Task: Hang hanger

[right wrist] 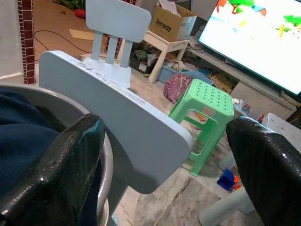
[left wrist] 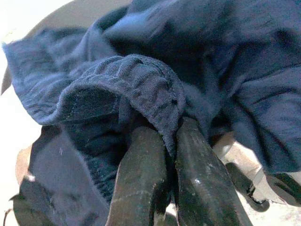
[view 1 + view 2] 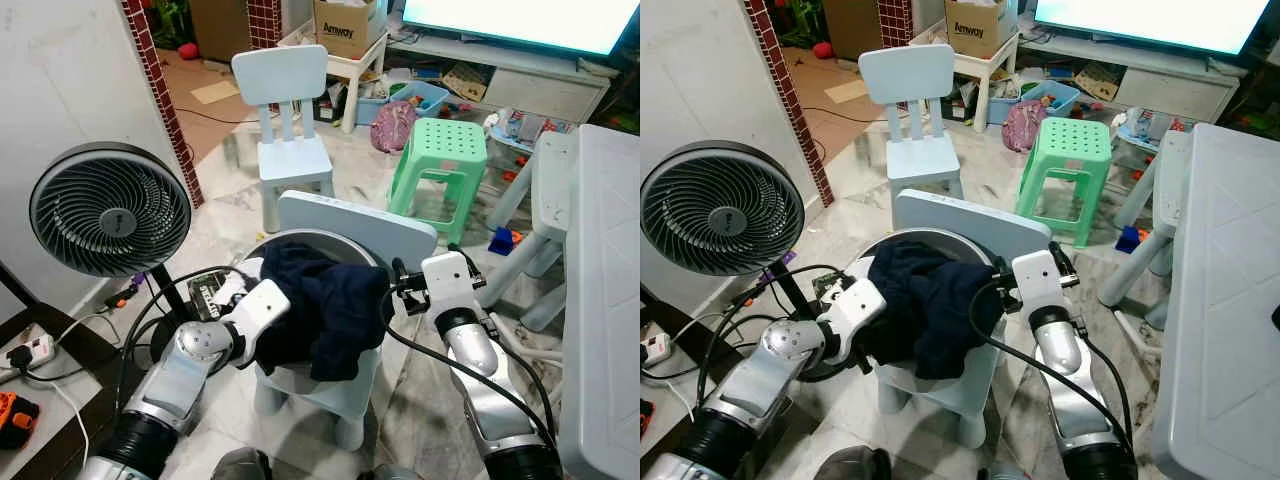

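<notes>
One dark blue garment (image 3: 325, 300) lies heaped in a grey basin (image 1: 104, 155) that sits on the seat of a pale blue chair (image 3: 360, 225) just in front of the robot; no hanger can be made out, so it is either buried in the cloth or absent. The left end effector (image 2: 162, 174) is clenched on a ribbed hem of the garment, at the near left of the heap. The right end effector (image 1: 164, 160) is released, fingers spread wide, hovering just beside the basin rim at the heap's right, touching nothing.

Risks, as judged: the pinch takes only a thin fold, so a lift may let the hem slip out, or drag the whole bundle and tip the basin off the seat. A black cable (image 3: 425, 355) loops near the right arm and could snag the chair back.

Open room: bare floor lies to the far left between the chair and a second blue chair (image 3: 285, 115). A fan (image 3: 110, 210) stands close on the left, a green stool (image 3: 440, 155) far right, and a white table (image 3: 605, 300) edge bounds the right.
</notes>
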Robot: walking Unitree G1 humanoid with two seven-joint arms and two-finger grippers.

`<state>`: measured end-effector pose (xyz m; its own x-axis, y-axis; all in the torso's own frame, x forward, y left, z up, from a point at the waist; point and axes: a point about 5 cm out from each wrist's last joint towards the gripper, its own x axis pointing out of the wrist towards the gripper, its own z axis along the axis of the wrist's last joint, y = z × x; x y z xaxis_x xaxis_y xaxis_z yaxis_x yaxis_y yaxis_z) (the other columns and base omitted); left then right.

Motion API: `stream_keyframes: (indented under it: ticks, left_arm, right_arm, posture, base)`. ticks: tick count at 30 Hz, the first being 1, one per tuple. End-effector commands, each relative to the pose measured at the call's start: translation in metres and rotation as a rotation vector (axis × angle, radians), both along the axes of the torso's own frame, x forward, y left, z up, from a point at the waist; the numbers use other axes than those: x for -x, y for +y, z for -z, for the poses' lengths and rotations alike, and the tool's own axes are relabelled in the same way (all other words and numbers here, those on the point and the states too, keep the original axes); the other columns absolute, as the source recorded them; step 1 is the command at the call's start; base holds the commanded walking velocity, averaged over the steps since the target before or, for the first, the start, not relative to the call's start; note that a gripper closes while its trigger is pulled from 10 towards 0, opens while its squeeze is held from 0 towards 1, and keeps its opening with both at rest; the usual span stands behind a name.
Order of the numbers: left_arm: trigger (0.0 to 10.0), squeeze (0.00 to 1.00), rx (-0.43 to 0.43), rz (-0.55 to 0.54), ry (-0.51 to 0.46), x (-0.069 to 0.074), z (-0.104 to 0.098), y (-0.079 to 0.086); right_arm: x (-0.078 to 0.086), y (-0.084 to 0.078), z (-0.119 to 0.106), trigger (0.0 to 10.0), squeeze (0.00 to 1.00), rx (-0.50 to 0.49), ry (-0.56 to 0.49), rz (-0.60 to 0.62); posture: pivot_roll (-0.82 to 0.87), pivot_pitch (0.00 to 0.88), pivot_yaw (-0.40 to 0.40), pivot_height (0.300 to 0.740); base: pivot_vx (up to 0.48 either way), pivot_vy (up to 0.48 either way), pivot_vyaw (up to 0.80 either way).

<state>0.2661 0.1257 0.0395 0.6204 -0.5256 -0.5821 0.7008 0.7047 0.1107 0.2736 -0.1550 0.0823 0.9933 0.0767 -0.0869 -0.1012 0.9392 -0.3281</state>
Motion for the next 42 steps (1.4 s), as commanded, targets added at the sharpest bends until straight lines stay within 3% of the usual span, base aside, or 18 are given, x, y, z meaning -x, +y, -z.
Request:
stream_keyframes:
  ticks: [1,2,3,7,11,12,14,15,24,25,27,28,32,34,38,40,42]
  left_arm:
    - [9.8,0.0,-0.011,-0.048,0.011,0.001,0.003,0.006]
    - [10.0,0.0,-0.015,-0.035,0.015,0.001,0.003,0.004]
    - [10.0,1.0,-0.024,-0.028,0.006,0.0,0.002,0.003]
    - [10.0,1.0,-0.027,-0.049,-0.007,-0.003,0.0,0.003]
    - [10.0,1.0,-0.041,-0.16,-0.056,-0.01,-0.002,0.008]
    - [10.0,0.12,-0.029,-0.182,-0.048,-0.009,-0.001,0.008]
    - [10.0,0.12,-0.014,-0.191,-0.031,-0.008,0.0,0.008]
    - [10.0,0.0,0.001,-0.195,-0.021,-0.007,0.0,0.006]
    - [10.0,0.0,0.022,-0.238,-0.032,-0.003,-0.003,0.004]
    - [10.0,1.0,0.063,-0.277,-0.014,-0.002,-0.003,0.004]
    - [10.0,1.0,0.134,-0.333,0.029,-0.001,-0.004,0.003]
    - [10.0,1.0,0.182,-0.412,0.043,-0.003,-0.006,0.004]
    - [10.0,1.0,0.25,-0.491,0.078,-0.004,-0.008,0.003]
    - [10.0,1.0,0.151,-0.373,0.017,-0.002,-0.011,-0.002]
    - [10.0,1.0,0.066,-0.316,-0.014,0.002,-0.013,-0.001]
    - [10.0,1.0,0.064,-0.299,0.015,0.006,-0.01,-0.001]
    - [10.0,1.0,-0.015,-0.183,0.036,0.017,-0.004,-0.001]
  right_arm:
    - [-0.002,0.002,-0.001,10.0,0.0,-0.002,-0.002,-0.016]
    - [-0.002,0.002,-0.001,10.0,0.0,-0.001,-0.001,-0.019]
    - [-0.002,0.002,-0.001,10.0,0.0,-0.001,-0.001,-0.02]
    - [-0.003,0.002,-0.001,10.0,0.0,0.0,-0.002,-0.021]
    - [-0.003,0.001,-0.002,10.0,0.0,0.001,-0.005,-0.018]
    - [-0.003,0.001,-0.001,10.0,0.0,0.001,-0.004,-0.018]
    - [-0.003,0.001,-0.001,10.0,0.0,0.001,-0.004,-0.019]
    - [-0.003,0.002,-0.001,10.0,0.0,0.0,-0.003,-0.019]
    - [-0.004,0.003,-0.001,10.0,0.0,-0.005,-0.003,-0.023]
    - [-0.004,0.003,-0.001,10.0,0.0,-0.006,-0.003,-0.023]
    - [-0.004,0.003,-0.001,10.0,0.0,-0.007,-0.003,-0.023]
    - [-0.003,0.004,0.0,10.0,0.0,-0.009,-0.002,-0.024]
    - [-0.003,0.006,0.0,10.0,0.0,-0.011,-0.001,-0.027]
    - [-0.004,0.008,0.0,10.0,0.0,-0.014,-0.002,-0.033]
    - [-0.005,0.008,0.0,10.0,0.0,-0.016,-0.005,-0.033]
    - [-0.005,0.007,0.0,10.0,0.0,-0.015,-0.003,-0.032]
    - [-0.005,0.007,0.0,10.0,0.0,-0.016,-0.002,-0.032]
  posture:
    - [-0.03,0.0,0.0,0.74]
    - [-0.03,0.0,-0.004,0.74]
    - [-0.03,0.0,-0.005,0.74]
    - [-0.03,0.0,-0.005,0.74]
    - [-0.03,0.0,-0.005,0.74]
    - [-0.03,0.0,-0.005,0.74]
    - [-0.03,0.0,-0.005,0.74]
    - [-0.03,0.0,-0.005,0.74]
    - [-0.02,0.0,0.002,0.74]
    - [-0.02,0.0,0.002,0.74]
    - [-0.02,0.0,0.002,0.74]
    - [-0.01,0.0,0.003,0.74]
    - [-0.01,0.0,0.003,0.74]
    - [-0.01,0.0,0.001,0.74]
    - [0.0,0.0,0.002,0.74]
    - [0.0,0.0,0.002,0.74]
    - [0.0,0.0,0.005,0.74]
  base:
    - [0.0,0.0,0.0]
    - [0.0,0.0,0.0]
    - [0.0,0.0,0.0]
    - [0.0,0.0,0.0]
    - [0.0,0.0,0.0]
    - [0.0,0.0,0.0]
    - [0.0,0.0,0.0]
    - [0.0,0.0,0.0]
    - [0.0,0.0,0.0]
    - [0.0,0.0,0.0]
    - [0.0,0.0,0.0]
    - [0.0,0.0,0.0]
    - [0.0,0.0,0.0]
    - [0.0,0.0,0.0]
    - [0.0,0.0,0.0]
    - [0.0,0.0,0.0]
    - [0.0,0.0,0.0]
